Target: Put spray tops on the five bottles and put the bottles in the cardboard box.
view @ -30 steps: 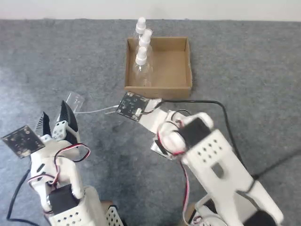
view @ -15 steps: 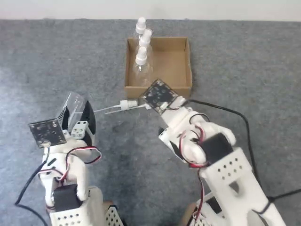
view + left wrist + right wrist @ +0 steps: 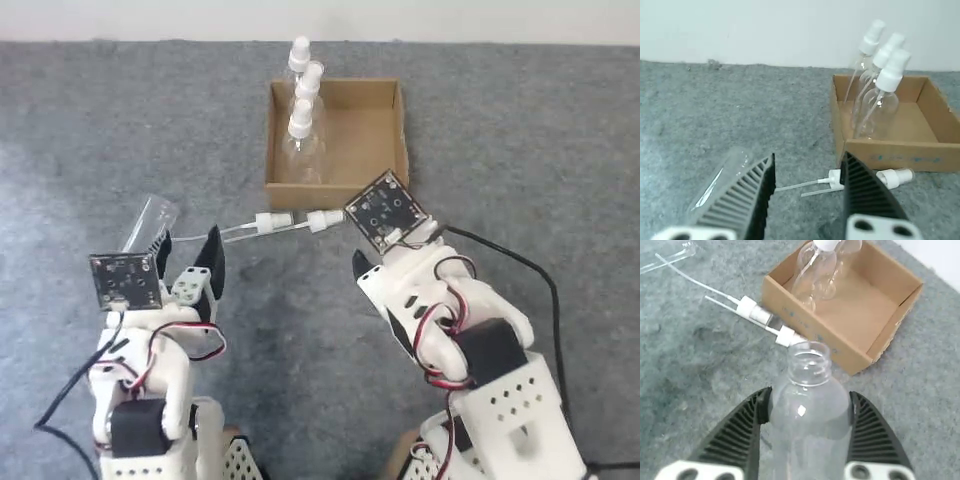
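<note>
Currently, the right hand (image 3: 810,396) is clamped around a clear plastic bottle with an open, uncapped neck (image 3: 809,415), its neck pointing toward the brown cardboard box (image 3: 405,150). The box sits on the grey felt tabletop (image 3: 520,130), near the middle of the far edge. Three clear bottles fitted with white spray tops (image 3: 300,130) stand along the box's left wall.

The left hand (image 3: 808,160) is about half open and empty, toward the left side of the tabletop. A second uncapped clear bottle (image 3: 715,182) lies just beside one of its fingers.

Two loose white spray tops with long thin tubes (image 3: 752,310) lie side by side just in front of the box (the tube of one runs right alongside the head of the other).

Likely trouble from here:
- Picking up one top may drag its neighbour along.
- A bendy tube may miss the narrow neck.
- The smooth bottle may twist in the grasp when a top is pressed or screwed on.
- The lying bottle could roll if a finger nudges it.
</note>
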Robot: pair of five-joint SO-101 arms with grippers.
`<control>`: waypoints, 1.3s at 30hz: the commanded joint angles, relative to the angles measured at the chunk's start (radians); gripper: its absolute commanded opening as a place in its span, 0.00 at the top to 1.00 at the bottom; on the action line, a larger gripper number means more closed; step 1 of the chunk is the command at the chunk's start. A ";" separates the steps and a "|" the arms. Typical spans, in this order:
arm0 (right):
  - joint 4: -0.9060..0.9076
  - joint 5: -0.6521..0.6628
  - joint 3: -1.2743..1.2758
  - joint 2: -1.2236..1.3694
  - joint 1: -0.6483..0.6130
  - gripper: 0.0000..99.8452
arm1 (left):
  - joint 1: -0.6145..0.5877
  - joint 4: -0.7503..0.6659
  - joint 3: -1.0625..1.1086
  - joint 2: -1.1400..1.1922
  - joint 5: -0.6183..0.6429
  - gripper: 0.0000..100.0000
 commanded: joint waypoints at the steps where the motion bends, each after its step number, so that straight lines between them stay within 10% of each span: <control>1: -0.027 -0.011 -0.015 -0.036 0.015 0.88 | 0.002 -0.006 -0.151 0.224 -0.011 0.80; 39: -0.090 -0.008 0.049 -0.030 0.016 0.88 | 0.074 0.052 -1.015 1.804 -0.216 0.75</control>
